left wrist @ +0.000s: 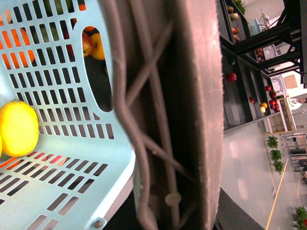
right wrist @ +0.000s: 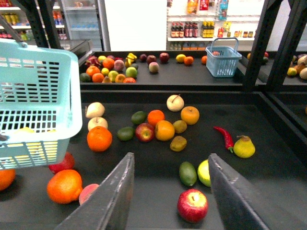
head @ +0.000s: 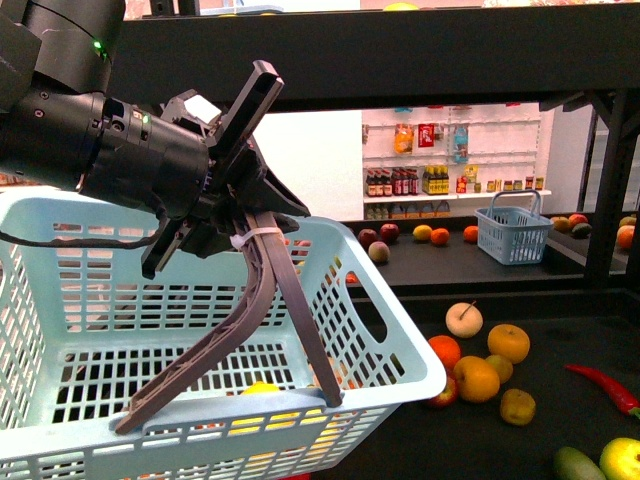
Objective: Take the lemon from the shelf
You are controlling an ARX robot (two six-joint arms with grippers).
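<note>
My left gripper (head: 228, 410) is shut on the brown handle of a light-blue slotted basket (head: 60, 300), held up at the left. The brown handle fills the middle of the left wrist view. The lemon (left wrist: 17, 128), deep yellow and oval, lies inside the basket and shows as yellow through the slots (head: 262, 388). My right gripper (right wrist: 171, 155) hangs open over the shelf's black tray (right wrist: 268, 167). A red apple (right wrist: 193, 205) lies on the tray between its fingers, untouched. The basket (right wrist: 43, 96) hangs at the left of that view.
Oranges (right wrist: 99, 138), apples, a green avocado-like fruit (right wrist: 187, 173), a yellow-green fruit (right wrist: 204, 172) and a red chilli (right wrist: 224, 138) lie loose on the tray. A small blue basket (head: 513, 232) stands on the tier behind. A black frame post (head: 610, 200) rises at right.
</note>
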